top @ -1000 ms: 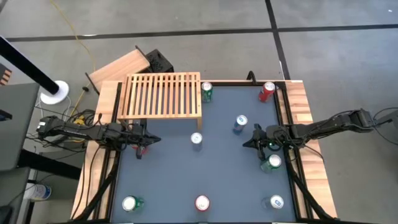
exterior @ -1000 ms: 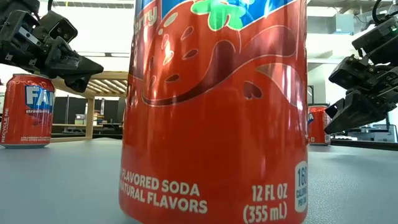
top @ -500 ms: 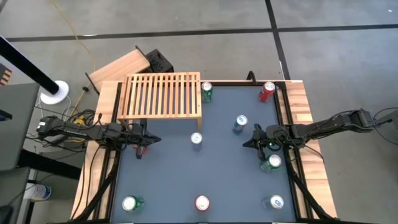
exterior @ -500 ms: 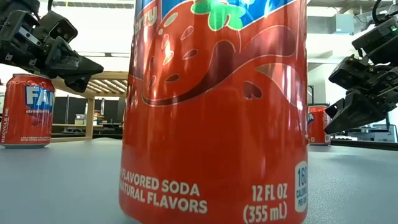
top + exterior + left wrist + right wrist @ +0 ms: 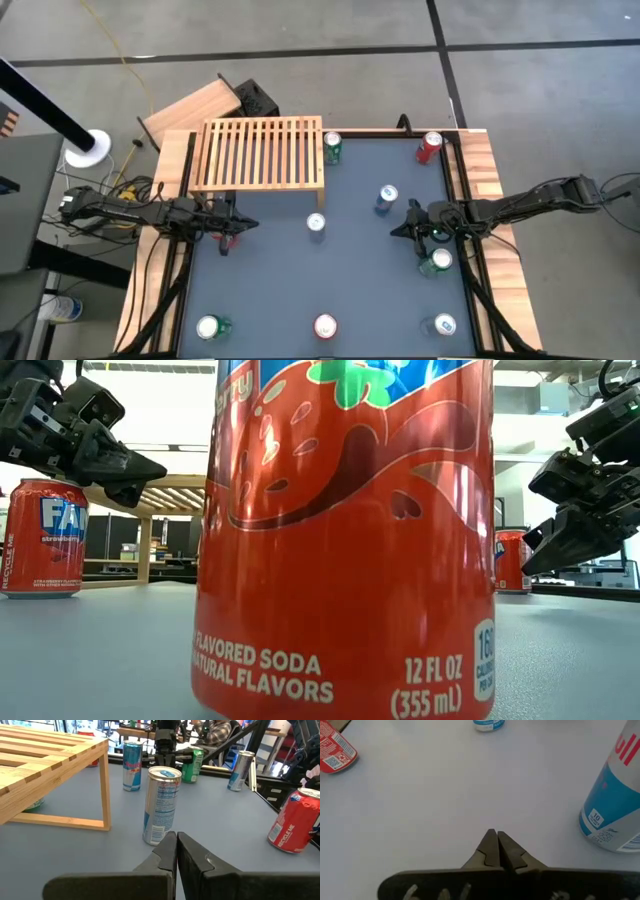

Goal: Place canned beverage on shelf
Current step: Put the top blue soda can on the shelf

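Bare slatted shelf (image 5: pixel 262 152), cans (image 5: pixel 316 223) loose on the table (image 5: pixel 300 290); left claw (image 5: pixel 248 224) and right claw (image 5: pixel 396 230) closed, empty.

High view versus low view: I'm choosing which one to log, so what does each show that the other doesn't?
Only the high view shows the shelf's bare slatted top, all nine cans spread over the table, and the floor around it.

Only the low view shows the red can's label, "flavored soda", filling the frame, and the room behind.

Both show the left tool by a red can at the table's left edge and the right tool at its right side, both shut, holding nothing.
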`<state>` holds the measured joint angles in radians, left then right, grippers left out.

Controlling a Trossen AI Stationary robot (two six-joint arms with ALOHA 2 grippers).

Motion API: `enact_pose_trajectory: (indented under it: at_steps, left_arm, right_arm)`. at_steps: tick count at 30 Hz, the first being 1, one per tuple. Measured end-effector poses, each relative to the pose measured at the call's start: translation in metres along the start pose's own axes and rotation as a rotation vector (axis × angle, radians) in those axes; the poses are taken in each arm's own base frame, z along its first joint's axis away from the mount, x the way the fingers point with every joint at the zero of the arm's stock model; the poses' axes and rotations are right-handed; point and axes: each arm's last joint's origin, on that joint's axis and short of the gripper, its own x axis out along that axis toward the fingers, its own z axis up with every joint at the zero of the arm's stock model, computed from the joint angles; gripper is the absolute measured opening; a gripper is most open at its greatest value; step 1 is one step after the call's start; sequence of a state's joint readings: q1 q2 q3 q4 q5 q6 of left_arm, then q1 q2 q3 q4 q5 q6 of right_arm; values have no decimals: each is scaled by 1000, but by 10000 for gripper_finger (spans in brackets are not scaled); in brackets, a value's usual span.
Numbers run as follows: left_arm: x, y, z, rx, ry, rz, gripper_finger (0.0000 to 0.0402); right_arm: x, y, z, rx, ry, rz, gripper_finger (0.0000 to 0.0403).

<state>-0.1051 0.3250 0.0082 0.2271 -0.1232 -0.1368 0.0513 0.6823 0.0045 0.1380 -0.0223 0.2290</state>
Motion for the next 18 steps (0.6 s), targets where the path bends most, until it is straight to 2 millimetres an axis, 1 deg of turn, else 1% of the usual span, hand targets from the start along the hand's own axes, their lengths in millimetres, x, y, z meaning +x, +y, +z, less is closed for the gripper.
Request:
enact_pose_trajectory:
  at_steps: [2,5,8,10,11,13,16,18]
  left_arm:
    - [0,2,1,90,-9,55,0]
    - [-1,7,1,268,-5,236,0]
    - [-2,9,3,327,-9,351,0]
    - [-2,10,6,342,-34,375,0]
    - [-2,9,8,341,-49,365,0]
    - [-1,7,10,340,-73,275,0]
    - [0,0,13,356,-75,64,0]
    - [-1,-4,13,377,-86,-69,0]
  right_arm:
    - [0,0,0,0,0,0,0]
    - [0,0,0,0,0,0,0]
    - [0,0,0,0,-2,0,0]
    - [0,0,1,-2,-16,-5,0]
    - [0,0,2,-3,-28,-20,0]
    - [0,-1,4,-1,-47,-45,0]
    - [0,-1,8,-3,-89,-54,0]
    - [-1,0,13,-36,-112,-50,0]
